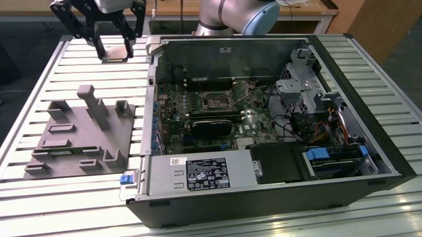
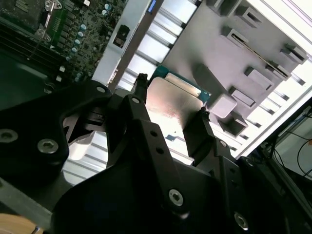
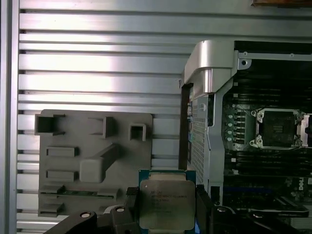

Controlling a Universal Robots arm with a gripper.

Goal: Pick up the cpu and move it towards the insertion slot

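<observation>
Slatted metal tabletop (image 1: 79,197) carries a grey fixture (image 1: 79,133) and, on the exterior view's right, an open computer case (image 1: 277,123). Above the far slats, well apart from the case's inside, hangs the claw (image 1: 113,47). Both wrist views show it closed on the cpu (image 3: 166,204), a finger (image 2: 197,134) pressing on each of two opposite edges, so the chip is off the fixture and in the air. The slot (image 3: 277,128) sits inside the case on the board, empty. I judge the cpu light, stiff and smooth-topped, and fragile underneath, so the edges look the right hold, squeezed gently.
</observation>
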